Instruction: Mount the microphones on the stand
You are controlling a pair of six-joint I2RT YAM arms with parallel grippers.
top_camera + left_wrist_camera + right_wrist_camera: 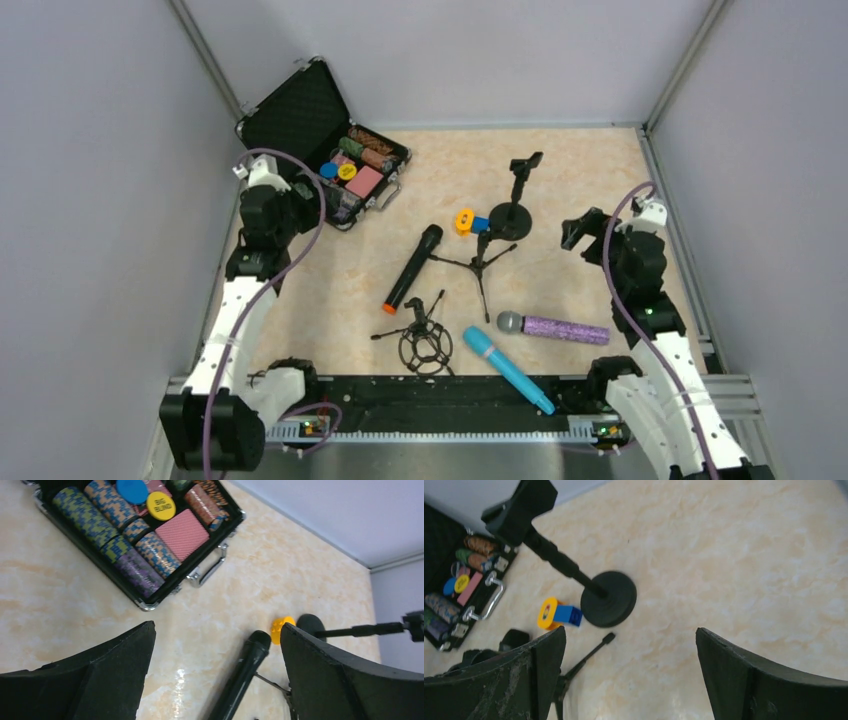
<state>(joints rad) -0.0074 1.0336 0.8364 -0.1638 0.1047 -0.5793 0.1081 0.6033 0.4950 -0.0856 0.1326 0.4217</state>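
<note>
The black microphone with an orange end lies mid-table; its head shows in the left wrist view. The glittery purple microphone and the light-blue microphone lie near the front. A round-base stand with a clip stands upright behind them and shows in the right wrist view. A small tripod stand is beside it. A shock-mount tripod sits near the front. My left gripper is open and empty near the case. My right gripper is open and empty at the right.
An open black case of poker chips sits at the back left, its handle toward the table's middle. A yellow-and-blue toy block lies against the round base. Grey walls close in the table on three sides.
</note>
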